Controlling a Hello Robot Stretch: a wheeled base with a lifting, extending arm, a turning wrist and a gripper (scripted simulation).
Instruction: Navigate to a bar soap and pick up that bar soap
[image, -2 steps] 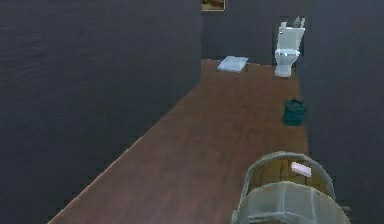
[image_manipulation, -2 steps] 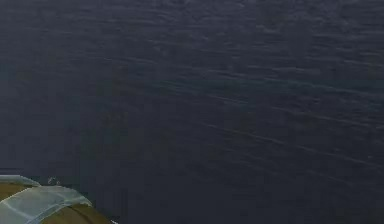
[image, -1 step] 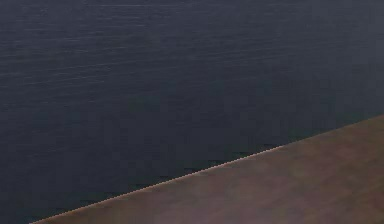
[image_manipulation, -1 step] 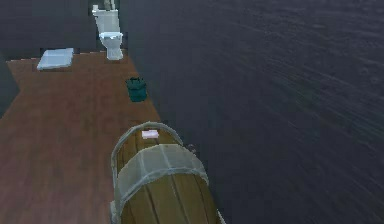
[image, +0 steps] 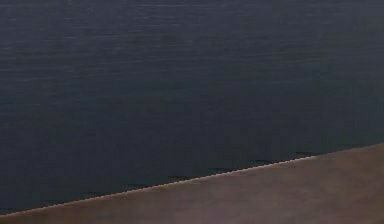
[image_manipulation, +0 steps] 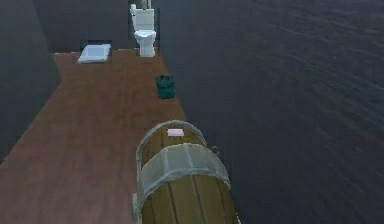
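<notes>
Barrel (image_manipulation: 185, 190), pale bar (image_manipulation: 176, 132) atop, toilet (image_manipulation: 146, 36) beyond

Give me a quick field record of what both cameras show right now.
ahead: dark wall above a strip of brown wood floor
side, near: wooden barrel with a small pale bar on top, likely the soap
side, middle: green bin on the floor
side, far: white toilet, flat white item to its left
</notes>
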